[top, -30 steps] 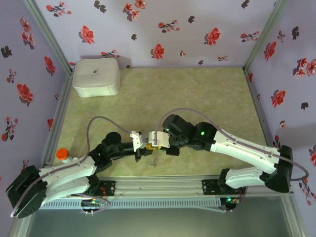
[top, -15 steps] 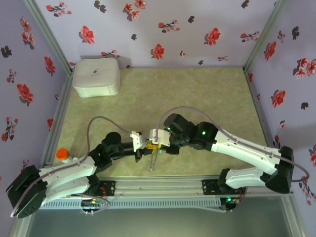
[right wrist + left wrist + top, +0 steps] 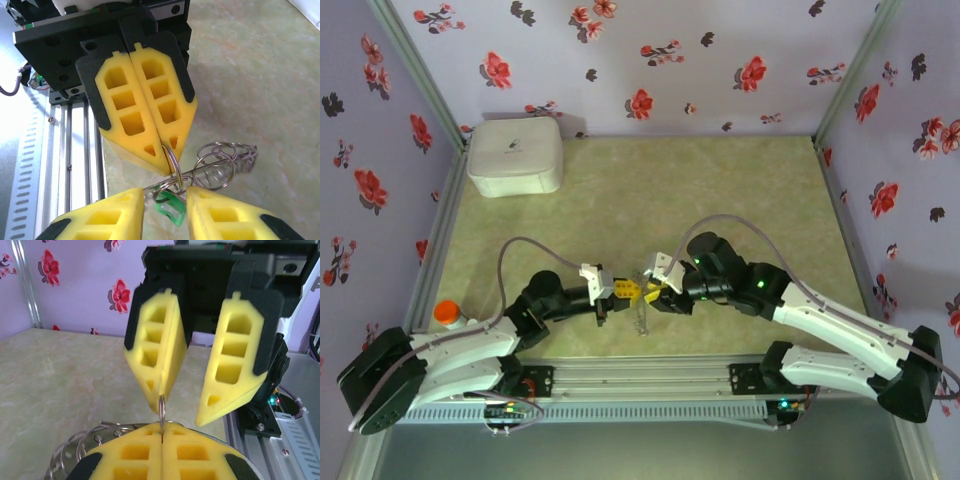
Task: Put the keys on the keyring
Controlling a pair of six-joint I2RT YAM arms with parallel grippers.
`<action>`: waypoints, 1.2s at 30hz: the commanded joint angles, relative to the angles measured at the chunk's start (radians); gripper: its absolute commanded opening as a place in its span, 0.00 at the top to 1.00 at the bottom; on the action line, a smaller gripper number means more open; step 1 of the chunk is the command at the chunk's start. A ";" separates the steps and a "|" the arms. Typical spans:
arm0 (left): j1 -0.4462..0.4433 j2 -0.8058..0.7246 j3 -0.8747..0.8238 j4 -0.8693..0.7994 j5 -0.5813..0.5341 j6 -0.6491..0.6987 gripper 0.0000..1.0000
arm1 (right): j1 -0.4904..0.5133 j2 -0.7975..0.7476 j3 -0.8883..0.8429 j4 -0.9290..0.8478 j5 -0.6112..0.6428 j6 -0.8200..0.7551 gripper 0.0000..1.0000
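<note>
Basically keyring [image 3: 175,161] looks thin, stiff, slippery wire, best pinched at rim as left gripper [image 3: 161,150] clamps it; right gripper [image 3: 179,415] parted, tiny light green key [image 3: 169,206] at 6 o'clock.

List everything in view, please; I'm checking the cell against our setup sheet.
keyring: 1 bunch of linked wire rings, silver, held up at front centre
key: 1, bright green, just below the rings
box: 1, white, rounded, far-left corner
orange-capped item: 1, near-left edge
table: 1, pale green-beige
walls: lilac with red flowers, three sides
left gripper: 1, yellow pads, shut on the keyring
right gripper: 1, yellow pads, open, facing the left one
</note>
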 commanded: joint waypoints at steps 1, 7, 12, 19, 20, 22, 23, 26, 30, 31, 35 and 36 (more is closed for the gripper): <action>-0.004 0.005 -0.006 0.130 0.021 -0.050 1.00 | -0.007 -0.014 -0.013 0.063 -0.028 0.029 0.74; -0.003 0.006 -0.010 0.133 0.030 -0.068 1.00 | -0.008 -0.024 -0.012 0.075 -0.029 0.031 0.78; -0.003 0.005 -0.013 0.135 0.034 -0.070 1.00 | -0.008 -0.038 -0.010 0.076 -0.021 0.034 0.78; -0.004 0.001 -0.023 0.159 0.025 -0.061 1.00 | -0.008 -0.071 -0.047 0.047 0.071 0.003 0.70; -0.004 0.001 -0.024 0.164 0.023 -0.060 1.00 | -0.008 -0.080 -0.062 0.053 0.094 -0.005 0.70; -0.004 0.001 -0.027 0.181 0.017 -0.062 1.00 | -0.008 -0.095 -0.087 0.064 0.129 -0.011 0.69; -0.004 0.001 -0.031 0.191 0.013 -0.066 1.00 | -0.008 -0.103 -0.104 0.077 0.141 -0.008 0.69; -0.004 0.000 -0.036 0.219 0.009 -0.084 1.00 | -0.006 -0.122 -0.144 0.119 0.141 0.004 0.67; -0.004 -0.010 -0.035 0.235 0.009 -0.116 1.00 | -0.006 -0.124 -0.172 0.170 0.088 0.019 0.63; -0.004 -0.012 -0.034 0.236 0.011 -0.121 1.00 | -0.006 -0.124 -0.176 0.183 0.069 0.025 0.62; -0.004 -0.012 -0.029 0.235 0.024 -0.143 1.00 | -0.007 -0.124 -0.199 0.255 0.001 0.053 0.58; -0.004 -0.011 -0.027 0.235 0.029 -0.146 1.00 | -0.006 -0.122 -0.202 0.267 -0.010 0.057 0.58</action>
